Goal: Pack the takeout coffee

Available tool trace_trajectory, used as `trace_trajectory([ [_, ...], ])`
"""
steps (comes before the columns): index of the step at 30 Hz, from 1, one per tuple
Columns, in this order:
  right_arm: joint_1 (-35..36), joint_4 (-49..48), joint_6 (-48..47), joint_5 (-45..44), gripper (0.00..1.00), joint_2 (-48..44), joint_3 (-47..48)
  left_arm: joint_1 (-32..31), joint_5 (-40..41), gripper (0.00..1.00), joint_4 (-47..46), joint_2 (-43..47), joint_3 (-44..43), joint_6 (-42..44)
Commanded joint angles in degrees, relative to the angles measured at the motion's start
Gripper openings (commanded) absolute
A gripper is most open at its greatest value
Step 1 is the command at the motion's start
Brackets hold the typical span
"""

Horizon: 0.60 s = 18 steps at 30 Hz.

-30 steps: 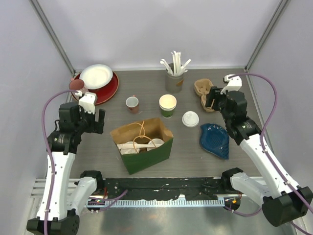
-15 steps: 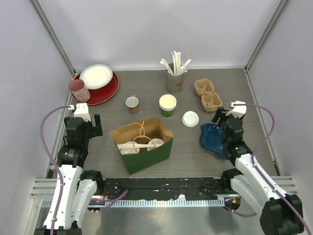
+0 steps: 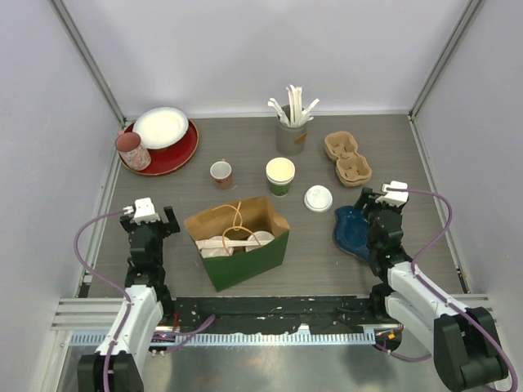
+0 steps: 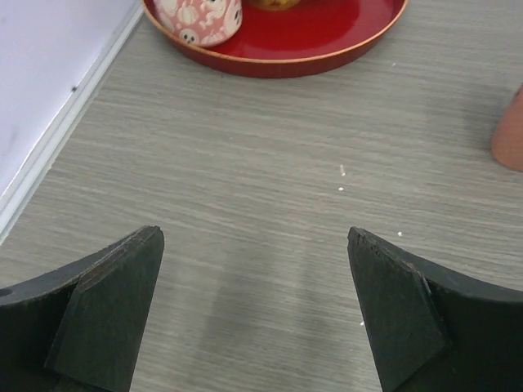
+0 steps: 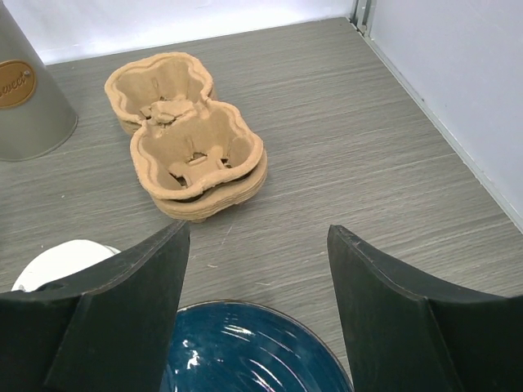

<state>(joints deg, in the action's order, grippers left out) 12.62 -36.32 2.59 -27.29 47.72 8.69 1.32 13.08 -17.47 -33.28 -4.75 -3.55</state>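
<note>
One green paper cup [image 3: 280,175] with a cream inside stands open at the table's middle. A round white lid [image 3: 318,198] lies to its right and also shows in the right wrist view [image 5: 57,261]. An open brown-and-green paper bag [image 3: 238,241] stands in front of the cup, with white items inside. My left gripper [image 3: 147,219] is open and empty, low over bare table left of the bag; it also shows in the left wrist view [image 4: 254,237]. My right gripper [image 3: 377,198] is open and empty over the far edge of a blue dish [image 5: 245,351]; it also shows in the right wrist view [image 5: 258,231].
A pulp cup carrier [image 3: 347,158] lies at the back right, ahead of my right gripper [image 5: 184,147]. A grey utensil tin [image 3: 291,135] stands at the back. A red tray [image 3: 184,147] holds a white plate and a pink tumbler [image 4: 200,16]. A small red-and-white cup [image 3: 221,172] stands left of the green cup.
Both arms have drawn back toward the near edge and come down low. The right gripper moved from the cup carrier to the blue dish. Both stayed open and empty.
</note>
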Motion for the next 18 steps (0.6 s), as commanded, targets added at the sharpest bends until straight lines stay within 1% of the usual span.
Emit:
trace_trajectory([
  [1, -0.2, -8.3, -1.1, -1.2, 0.74, 1.7, 0.5, 1.6, -7.4, 1.00, -21.4, 2.2, 6.9, -3.2],
  [3, -0.2, -9.0, -0.8, -1.2, 0.73, 2.0, -0.2, 2.0, -9.3, 1.00, -19.3, 3.0, 7.9, -3.6],
  [4, -0.3, -10.3, -0.7, -1.2, 0.73, 2.0, -0.5, 2.0, -9.7, 1.00, -20.0, 4.1, 8.7, -3.7],
  [6, -0.2, -11.5, -0.7, -1.4, 0.73, 1.9, -1.6, 2.5, -9.2, 1.00, -17.9, 5.3, 8.6, -4.2],
  [11, -0.2, -11.9, -0.5, -1.6, 0.73, 3.0, -1.7, 3.2, -7.1, 1.00, -16.3, 8.0, 9.1, -5.5],
  [18, -0.2, -12.0, -0.2, -1.6, 0.73, 2.8, -1.8, 3.6, -5.3, 1.00, -15.6, 8.7, 9.1, -6.3],
])
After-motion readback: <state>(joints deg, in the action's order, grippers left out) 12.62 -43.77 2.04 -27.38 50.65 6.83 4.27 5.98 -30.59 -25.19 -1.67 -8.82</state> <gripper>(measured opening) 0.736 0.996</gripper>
